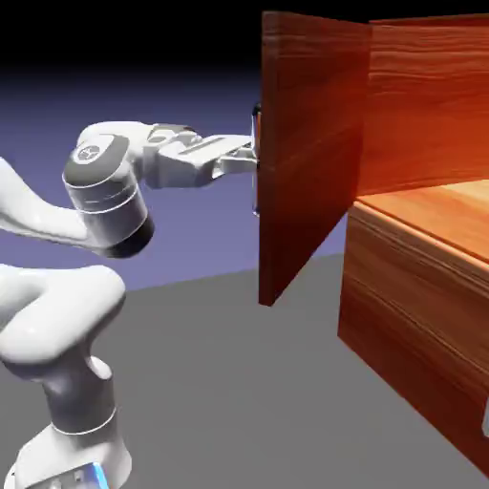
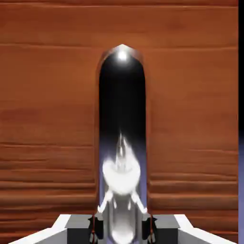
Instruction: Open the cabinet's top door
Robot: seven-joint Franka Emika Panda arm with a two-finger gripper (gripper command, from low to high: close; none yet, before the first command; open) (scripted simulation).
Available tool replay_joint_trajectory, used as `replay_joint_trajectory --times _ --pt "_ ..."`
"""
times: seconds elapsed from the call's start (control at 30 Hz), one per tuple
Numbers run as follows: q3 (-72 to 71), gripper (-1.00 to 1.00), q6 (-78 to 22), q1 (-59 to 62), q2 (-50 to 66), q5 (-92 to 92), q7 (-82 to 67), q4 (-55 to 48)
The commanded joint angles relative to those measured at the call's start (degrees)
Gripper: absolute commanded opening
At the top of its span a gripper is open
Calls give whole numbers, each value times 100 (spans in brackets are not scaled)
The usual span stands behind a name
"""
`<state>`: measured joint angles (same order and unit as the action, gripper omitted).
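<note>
The cabinet (image 1: 430, 105) of reddish-brown wood fills the exterior view's right side. Its top door (image 1: 306, 162) stands swung out from the cabinet body, edge toward the arm. The slim silver handle (image 1: 255, 162) runs vertically on the door's outer face. My gripper (image 1: 250, 159) reaches level from the left and is shut on that handle. In the hand view the shiny handle (image 2: 122, 119) rises between my fingertips (image 2: 97, 228), with the gripper (image 2: 122, 229) closed around its middle. The door's wood grain (image 2: 47, 119) fills the background.
Below the opened door, the cabinet's lower front panel (image 1: 411, 315) juts toward the grey table (image 1: 239, 382). My white arm (image 1: 57, 315) rises from the lower left. A strip of blue backdrop (image 2: 241, 143) shows past the door's edge.
</note>
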<state>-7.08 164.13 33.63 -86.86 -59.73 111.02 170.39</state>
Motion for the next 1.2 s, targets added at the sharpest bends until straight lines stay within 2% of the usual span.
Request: replay_joint_trajectory --times 0.0,0.3,0.57,0.83,1.17 --pt "-95 -100 -255 -145 -145 128 -60 28" --pt "-1447 -100 -2497 -1261 -1159 1366 -357 -26" --pt "-3045 -100 -4490 -1715 -1410 2514 -391 -729" --pt "-4355 -100 -6439 -1112 -1319 3521 -508 -2234" --pt "-5039 -100 -8333 161 -1063 3962 -667 -4310"
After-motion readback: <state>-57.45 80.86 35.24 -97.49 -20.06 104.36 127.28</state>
